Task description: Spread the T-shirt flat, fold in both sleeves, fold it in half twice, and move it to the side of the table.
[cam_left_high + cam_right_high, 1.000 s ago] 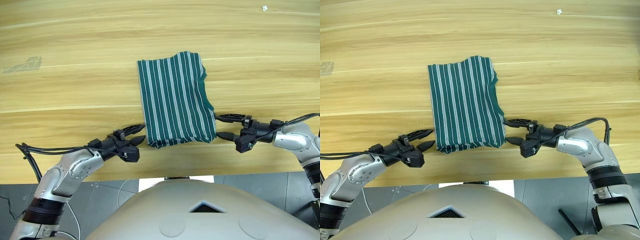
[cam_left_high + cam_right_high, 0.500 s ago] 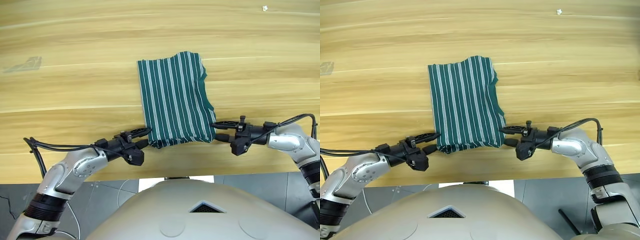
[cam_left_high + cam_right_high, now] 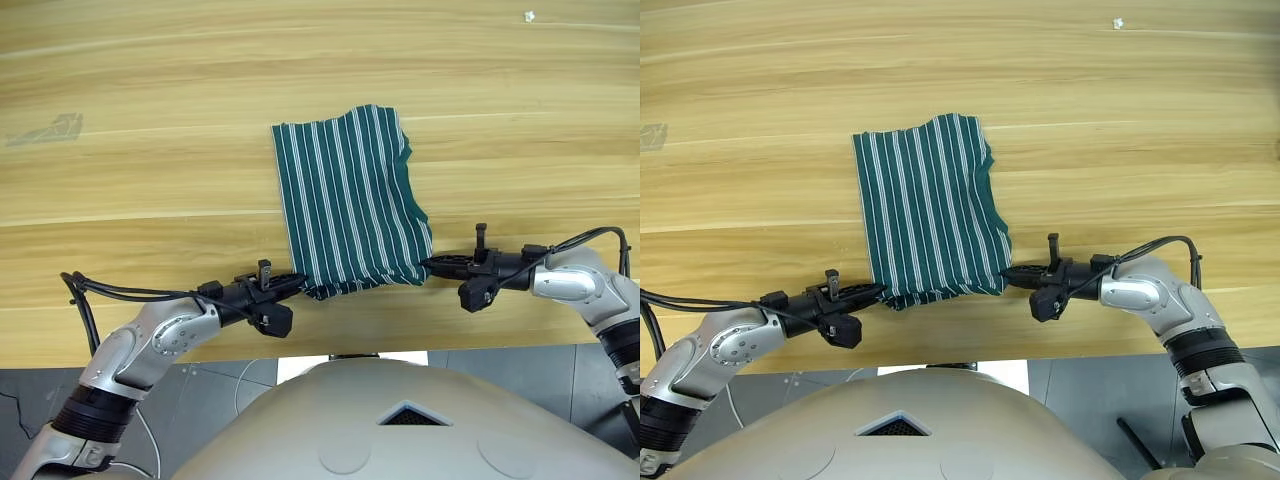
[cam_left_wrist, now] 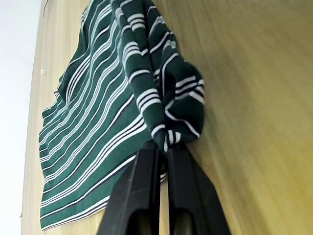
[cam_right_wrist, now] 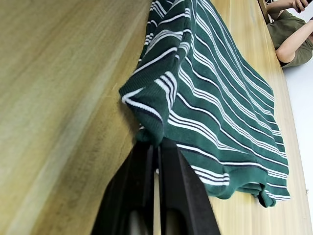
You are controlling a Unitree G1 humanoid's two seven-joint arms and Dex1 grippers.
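Observation:
The green T-shirt point(image 3: 346, 195) with white stripes lies folded into a long rectangle on the wooden table point(image 3: 150, 90), its short edge toward me. At the near left corner, my left gripper point(image 3: 298, 284) is shut on the cloth; the left wrist view shows the bunched corner point(image 4: 168, 125) pinched between the black fingers point(image 4: 142, 186). My right gripper point(image 3: 430, 264) is shut on the near right corner, where the right wrist view shows the hem point(image 5: 146, 115) caught at the fingertips point(image 5: 144, 152).
Wide bare wood surrounds the shirt on the left, right and far side. A small white scrap point(image 3: 529, 16) lies at the far right. The table's near edge point(image 3: 330, 352) runs just behind both grippers.
Both grippers moved inward from beside the shirt's near corners and went from open to shut on those corners. The near edge is slightly bunched now.

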